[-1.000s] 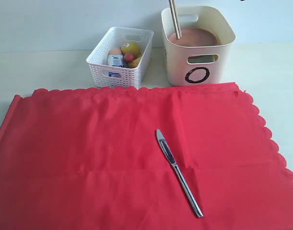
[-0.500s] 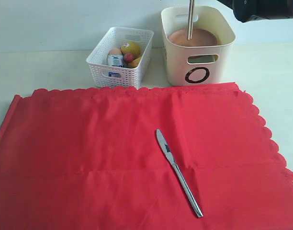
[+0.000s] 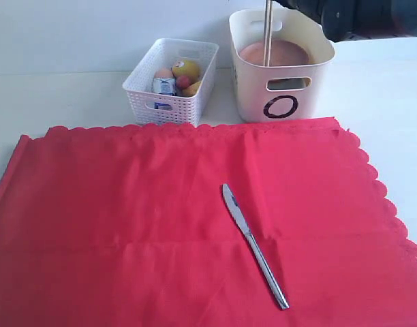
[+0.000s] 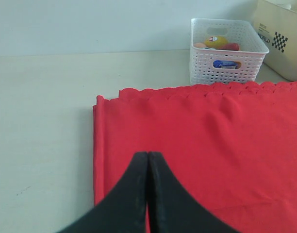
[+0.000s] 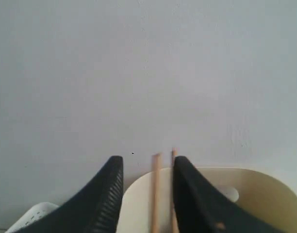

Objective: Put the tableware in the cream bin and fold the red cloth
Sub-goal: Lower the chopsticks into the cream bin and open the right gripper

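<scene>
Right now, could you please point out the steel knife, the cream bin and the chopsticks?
steel knife point(image 3: 253, 244), exterior view, the middle of its length.
cream bin point(image 3: 253, 85), exterior view, its front wall, beside the handle cutout.
chopsticks point(image 5: 155, 194), right wrist view, the shaft of one stick.

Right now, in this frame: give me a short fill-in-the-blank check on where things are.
1. On the red cloth lies a single steel ___.
2. The chopsticks stand upright in the ___ bin.
3. The left gripper has its jaws ___.
Missing words: knife; cream; shut.
</scene>
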